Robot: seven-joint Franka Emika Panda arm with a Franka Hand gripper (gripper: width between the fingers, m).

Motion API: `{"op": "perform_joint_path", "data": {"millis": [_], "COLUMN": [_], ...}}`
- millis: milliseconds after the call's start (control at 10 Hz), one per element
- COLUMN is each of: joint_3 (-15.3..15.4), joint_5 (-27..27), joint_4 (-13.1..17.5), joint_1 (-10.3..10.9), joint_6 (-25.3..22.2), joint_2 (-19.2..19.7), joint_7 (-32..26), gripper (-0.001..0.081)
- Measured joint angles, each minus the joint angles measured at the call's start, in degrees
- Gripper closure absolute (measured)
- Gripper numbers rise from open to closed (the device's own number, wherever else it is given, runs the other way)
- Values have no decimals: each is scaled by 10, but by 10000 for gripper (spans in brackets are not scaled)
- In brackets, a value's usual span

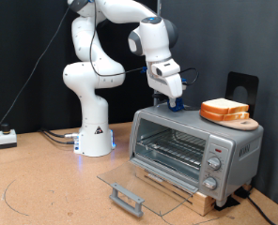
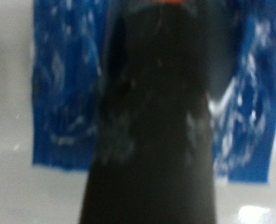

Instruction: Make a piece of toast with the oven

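Nearest the camera: glass oven door [image 1: 130, 187] dropped fully open, lying flat over the worktop [image 1: 36, 187] near its front edge, grey bar handle [image 1: 126, 199] at its lip. Behind it, the oven [image 1: 195, 145], silver-grey, on a wooden base, cavity exposed, wire rack [image 1: 167, 150] bare, no bread inside. Two round knobs [image 1: 214, 161] down its front panel, towards the exterior view's right. On the oven roof, at its far right corner, two stacked slices of bread [image 1: 224, 110] resting on a wooden board [image 1: 235, 122]; the piece of toast not yet moved into the oven. Also on the roof, nearer its left end, a small dark object [image 1: 178, 106] with the gripper [image 1: 176, 100] lowered onto or around it; parts of a blue object [image 2: 59, 84] seen either side of a dark blurred shape in the wrist view. Whether fingers clamped or merely straddling: cannot tell. Farthest back, white arm base [image 1: 94, 131] by the black backdrop. Judged progress: door opened, bread still to load, toasting not begun.
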Motion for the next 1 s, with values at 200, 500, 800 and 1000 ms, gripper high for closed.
{"op": "perform_joint_path", "data": {"millis": [200,500,800,1000], "joint_3": [-5,-26,-28,-20], "joint_5": [1,59,123,136], "joint_4": [1,5,3,-1], "joint_1": [-9,-4,10,16], "joint_6": [-13,-37,-16,-14], "joint_2": [-5,0,-1,-1], "joint_7": [0,-7,-42,-44], "gripper": [7,-3,-3,-3]}}
